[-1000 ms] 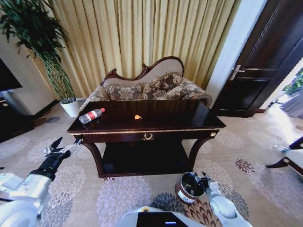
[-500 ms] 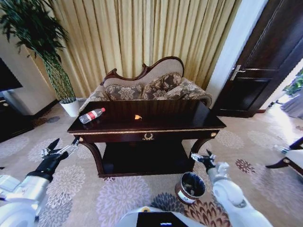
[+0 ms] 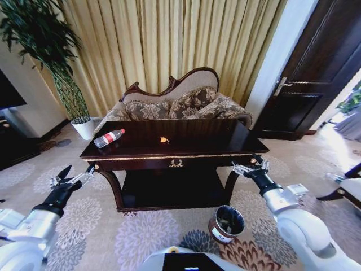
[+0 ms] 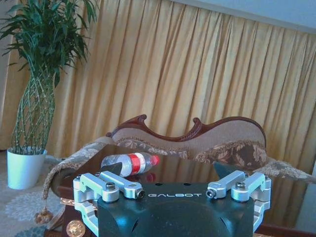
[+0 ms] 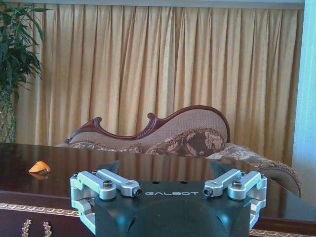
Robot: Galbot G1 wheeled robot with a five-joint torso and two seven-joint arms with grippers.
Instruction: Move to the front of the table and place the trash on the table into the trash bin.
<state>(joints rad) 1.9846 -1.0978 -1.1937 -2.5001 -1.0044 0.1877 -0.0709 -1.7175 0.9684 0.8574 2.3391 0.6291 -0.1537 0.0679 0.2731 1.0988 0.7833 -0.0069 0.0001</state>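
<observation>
The dark table [image 3: 214, 148] stands straight ahead. On its left end lies the clear bottle [image 3: 109, 138] with a red label and red cap. A small orange scrap [image 3: 164, 139] rests near the middle of the top. The round brown trash bin [image 3: 227, 223] sits on the carpet by the front right leg. My left gripper [image 3: 72, 178] hovers open, above table height, off the table's front left corner. My right gripper [image 3: 251, 165] is open at the front right corner, above the bin. The left wrist view faces the bottle [image 4: 129, 164]; the right wrist view has the scrap [image 5: 39, 167] on the tabletop [image 5: 148, 160].
A carved-back patterned sofa [image 3: 175, 104] stands right behind the table, with gold curtains beyond. A tall plant in a white pot [image 3: 84, 127] is at the back left. A dark door [image 3: 316, 73] is at the right, and a chair leg [image 3: 338, 195] at the right edge.
My right arm has risen from the floor beside the bin up to the table's front right corner. The left arm has barely shifted. Bottle, scrap and bin stay put.
</observation>
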